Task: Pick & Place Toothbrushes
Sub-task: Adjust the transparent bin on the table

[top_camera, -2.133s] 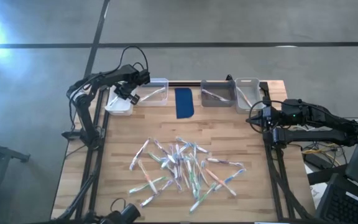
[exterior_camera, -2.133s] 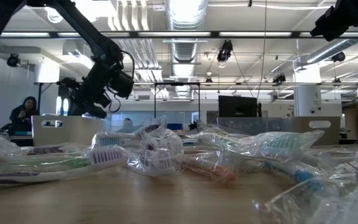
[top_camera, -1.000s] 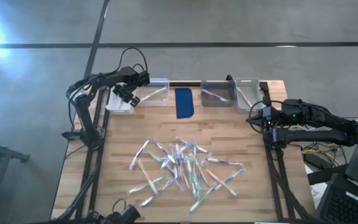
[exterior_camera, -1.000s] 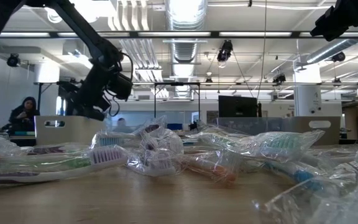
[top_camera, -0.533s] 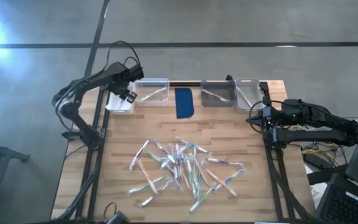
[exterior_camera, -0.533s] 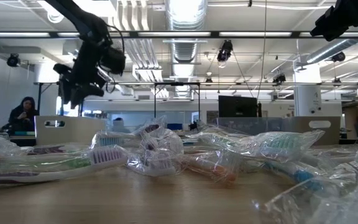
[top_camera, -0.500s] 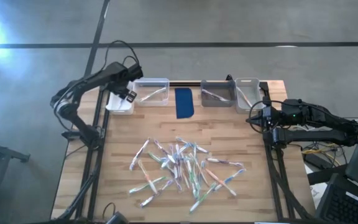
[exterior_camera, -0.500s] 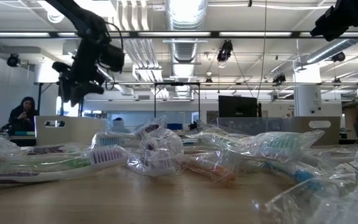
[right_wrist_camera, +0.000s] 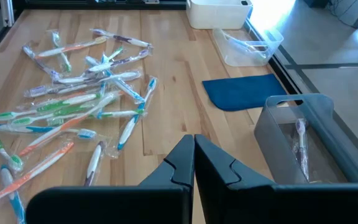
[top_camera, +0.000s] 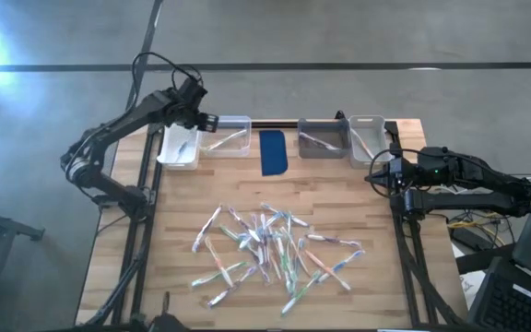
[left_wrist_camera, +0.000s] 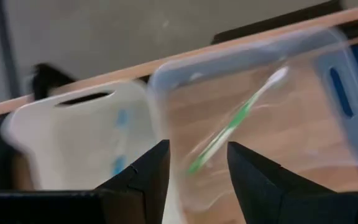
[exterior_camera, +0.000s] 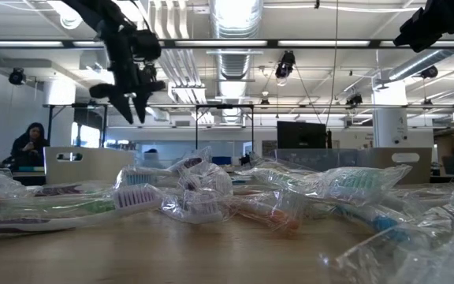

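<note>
From above, a pale wooden bench carries a loose heap of wrapped toothbrushes in its near half. Along the far edge stand a white bin, a clear plastic bin, a dark blue rectangular pad, a grey bin and another clear bin. The left gripper hangs over the far-left bins, empty. Pointing mostly down, its fingers stand parted, high above the bins. Its wrist camera shows a green toothbrush lying in the clear bin. The right gripper waits at the right edge, clenched on nothing.
</note>
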Motion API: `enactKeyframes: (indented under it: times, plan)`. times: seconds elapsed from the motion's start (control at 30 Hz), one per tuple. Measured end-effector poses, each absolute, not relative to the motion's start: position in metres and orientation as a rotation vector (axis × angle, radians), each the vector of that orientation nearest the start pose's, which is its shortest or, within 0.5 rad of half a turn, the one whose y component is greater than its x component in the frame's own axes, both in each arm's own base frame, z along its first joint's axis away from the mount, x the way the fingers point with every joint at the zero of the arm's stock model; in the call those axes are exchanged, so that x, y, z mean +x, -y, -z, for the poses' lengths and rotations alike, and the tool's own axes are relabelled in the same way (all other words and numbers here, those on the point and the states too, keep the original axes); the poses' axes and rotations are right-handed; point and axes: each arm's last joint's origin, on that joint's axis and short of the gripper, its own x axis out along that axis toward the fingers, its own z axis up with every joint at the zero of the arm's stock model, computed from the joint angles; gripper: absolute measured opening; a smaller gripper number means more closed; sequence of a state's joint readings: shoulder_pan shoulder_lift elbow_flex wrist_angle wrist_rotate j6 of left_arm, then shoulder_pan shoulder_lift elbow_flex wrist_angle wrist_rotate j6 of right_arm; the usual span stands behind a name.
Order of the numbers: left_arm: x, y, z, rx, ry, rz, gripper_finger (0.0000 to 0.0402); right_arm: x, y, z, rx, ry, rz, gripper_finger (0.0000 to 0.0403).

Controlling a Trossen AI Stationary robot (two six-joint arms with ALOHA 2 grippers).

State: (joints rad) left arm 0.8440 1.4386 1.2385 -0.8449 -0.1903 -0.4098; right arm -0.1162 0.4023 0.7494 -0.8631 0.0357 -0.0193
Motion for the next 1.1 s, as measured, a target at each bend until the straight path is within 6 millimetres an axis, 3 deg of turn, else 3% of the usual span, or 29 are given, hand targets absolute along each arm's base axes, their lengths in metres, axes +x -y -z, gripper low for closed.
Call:
enactKeyframes:
  times: [0.27,0.5,0.83,1.1]
  plan:
    - [0.205,-0.24,-0.248,-0.752,-0.947,-1.148,0.0151,0.071,0.009,-0.299,0.002,-0.517,0.143,0.0008]
    - [0.211,-0.251,-0.224,-0.725,-1.023,-1.236,0.015,0.071,0.009,-0.299,0.002,-0.517,0.143,0.0008]
    - [0.21,-0.254,-0.216,-0.664,-1.073,-1.315,0.0144,0.071,0.009,-0.299,0.002,-0.517,0.144,0.0008]
    - [0.214,-0.25,-0.23,-0.729,-0.979,-1.16,0.0145,0.071,0.009,-0.299,0.002,-0.517,0.143,0.0008]
